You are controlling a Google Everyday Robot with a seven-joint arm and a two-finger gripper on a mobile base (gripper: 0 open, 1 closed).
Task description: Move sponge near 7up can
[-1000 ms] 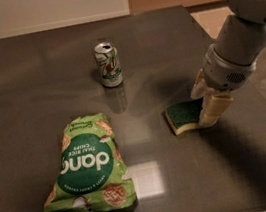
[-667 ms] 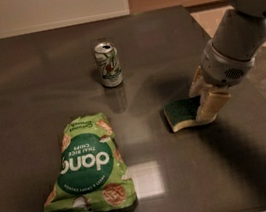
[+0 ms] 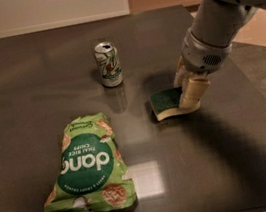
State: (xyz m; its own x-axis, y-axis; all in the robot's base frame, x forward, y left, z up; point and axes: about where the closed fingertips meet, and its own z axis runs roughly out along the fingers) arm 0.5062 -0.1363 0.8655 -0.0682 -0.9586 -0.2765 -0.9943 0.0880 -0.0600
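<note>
Starting at the left, down at seven o'clock on the dark desk [image 3: 15,97], lies the big green chip bag [image 3: 89,169], flat on its back and well out of the action. It plays no part here, it's simply something to steer clear of.

Moving across, the 7up can [image 3: 108,64] stands upright toward twelve o'clock, with open desk all round it. That is the target, and standing as it does, it looks easy to tip, so any approach wants to stop short of it.

On we go to the sponge [image 3: 166,103], at roughly four o'clock from the can, near it but with a clear gap between. Green scrub side up, pale foam below, it sits low to the desk with a shadow under its near edge. Whether it is resting or just raised, I can't call.

And here's the claw [image 3: 186,92], down at the sponge's three o'clock end. One pale finger [image 3: 193,93] sits at the near side, the other behind, pinching that end between them, so I read it as closed on the sponge. Taking it by the far end makes sense: the free end leads toward the can, and the bulky arm [image 3: 212,34] trails behind at two o'clock.

By my reckoning the grab is made and the carry toward ten o'clock remains.
</note>
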